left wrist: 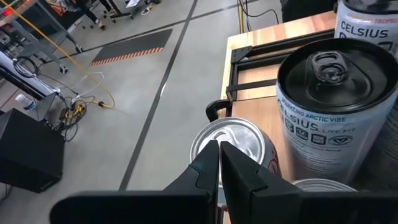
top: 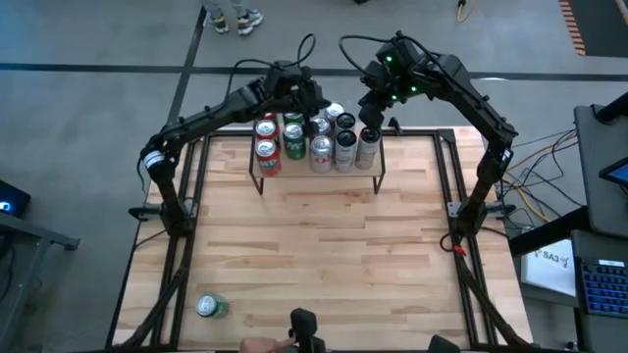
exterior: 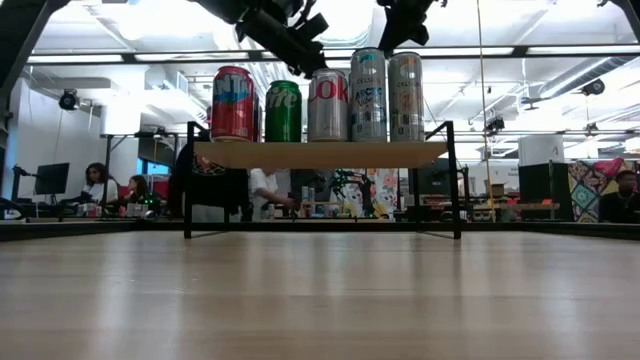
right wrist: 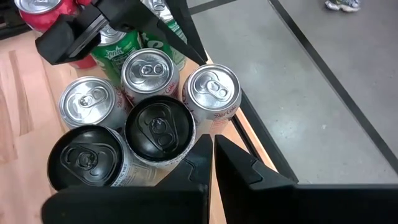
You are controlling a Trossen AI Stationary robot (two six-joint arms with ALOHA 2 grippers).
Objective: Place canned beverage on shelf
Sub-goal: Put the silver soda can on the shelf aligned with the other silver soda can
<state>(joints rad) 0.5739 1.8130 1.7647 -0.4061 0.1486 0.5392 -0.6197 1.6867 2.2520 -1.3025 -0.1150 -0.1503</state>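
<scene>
Both arms are up at the far edge of the table, poised over the shelf [top: 316,175] — and that little raised board is crowded. From above, a cluster of cans [top: 312,139] fills its top: two red ones on the left, green ones beside them, then silver and black-topped cans running toward the right end. From table height the front row stands upright side by side on the shelf [exterior: 320,153]: a red can [exterior: 232,104], a green can [exterior: 283,111], a silver Coke can [exterior: 327,105], and two taller slim cans [exterior: 387,96] on the right. The left gripper [top: 312,101] hangs just above the back of the group, its fingers pressed together with nothing between them; its own camera shows the fingertips [left wrist: 219,163] meeting right over a silver can top [left wrist: 227,142], next to a black-lidded Celsius can [left wrist: 329,106]. Over to the right gripper [top: 371,113] — it hovers above the right end of the cluster, jaws likewise closed and empty, and its wrist view looks down on silver lids and two black lids [right wrist: 159,130] packed tightly together, with the left arm's dark fingers reaching in from the far side. One more can — green, standing upright — sits alone near the front left corner of the table [top: 324,255], well apart from the shelf and from both arms. People sit at desks in the room behind.
</scene>
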